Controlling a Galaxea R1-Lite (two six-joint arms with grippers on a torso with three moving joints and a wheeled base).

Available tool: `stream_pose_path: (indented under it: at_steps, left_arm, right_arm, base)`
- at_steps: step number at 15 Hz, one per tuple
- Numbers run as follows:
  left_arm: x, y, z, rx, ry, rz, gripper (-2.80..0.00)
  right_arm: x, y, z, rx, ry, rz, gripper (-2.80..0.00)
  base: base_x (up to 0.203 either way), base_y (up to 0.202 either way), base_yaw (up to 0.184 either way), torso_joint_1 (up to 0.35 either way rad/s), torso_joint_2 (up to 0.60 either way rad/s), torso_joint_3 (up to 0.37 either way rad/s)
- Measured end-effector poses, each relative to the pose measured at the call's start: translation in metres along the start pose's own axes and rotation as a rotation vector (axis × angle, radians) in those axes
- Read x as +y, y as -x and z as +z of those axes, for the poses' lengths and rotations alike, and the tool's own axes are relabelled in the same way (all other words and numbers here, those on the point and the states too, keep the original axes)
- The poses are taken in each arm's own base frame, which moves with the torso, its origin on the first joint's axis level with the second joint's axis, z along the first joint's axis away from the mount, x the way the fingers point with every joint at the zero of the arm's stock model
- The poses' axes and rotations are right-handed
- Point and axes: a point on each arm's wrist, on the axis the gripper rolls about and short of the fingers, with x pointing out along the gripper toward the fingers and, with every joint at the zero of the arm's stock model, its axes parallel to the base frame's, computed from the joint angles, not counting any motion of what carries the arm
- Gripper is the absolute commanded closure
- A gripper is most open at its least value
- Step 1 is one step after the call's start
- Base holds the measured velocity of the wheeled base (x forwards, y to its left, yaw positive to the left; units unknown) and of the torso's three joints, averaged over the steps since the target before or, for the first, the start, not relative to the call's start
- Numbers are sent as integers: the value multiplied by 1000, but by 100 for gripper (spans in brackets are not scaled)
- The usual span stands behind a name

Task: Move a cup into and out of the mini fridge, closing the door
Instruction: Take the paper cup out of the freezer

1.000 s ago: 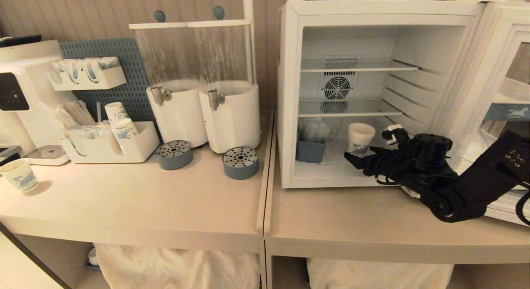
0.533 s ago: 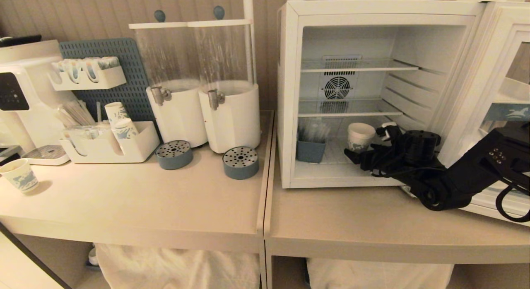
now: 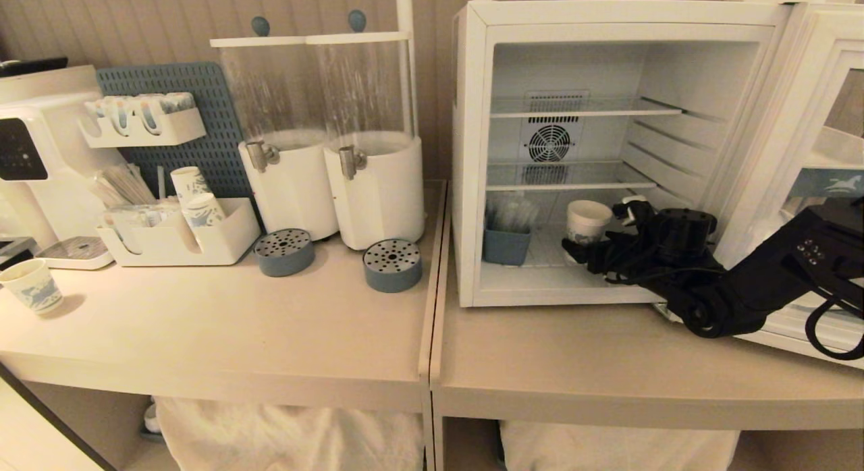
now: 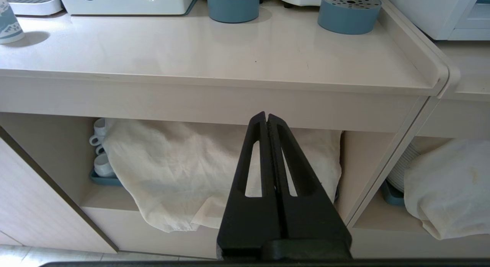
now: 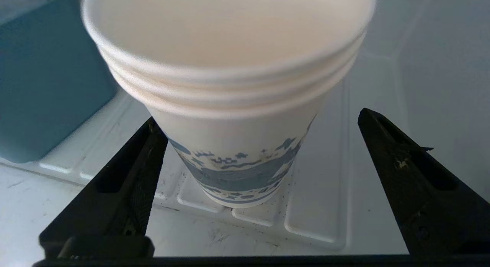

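Reaching into the mini fridge [image 3: 472, 154] with right gripper [image 5: 260, 171] spread wide around the cup [image 5: 229, 106]; next, probably squeezing, then lifting out.

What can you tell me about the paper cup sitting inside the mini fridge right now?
The cup is white paper with a blue printed band low on its wall and a clean white interior; the right wrist view shows several stacked rolled rims. It stands upright on the mini fridge floor, right of a blue bin. The open right gripper straddles it; contact isn't visible.
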Motion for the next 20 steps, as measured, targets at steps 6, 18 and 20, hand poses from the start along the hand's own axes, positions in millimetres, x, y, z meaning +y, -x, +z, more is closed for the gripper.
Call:
stream_pose_path:
  at_steps: [6, 18, 20]
  left_arm:
    - [0, 0, 0, 0, 0, 0, 0]
    - [0, 0, 0, 0, -1, 0, 0]
    - [0, 0, 0, 0, 0, 0, 0]
  right_arm:
    - [1, -1, 8, 17, 0, -27, 0]
    - [9, 30, 19, 29, 0, -10, 0]
    - [14, 45, 26, 25, 3, -2, 0]
  base:
    - [0, 0, 0, 0, 0, 0]
    - [0, 0, 0, 0, 0, 0]
    - [0, 0, 0, 0, 0, 0]
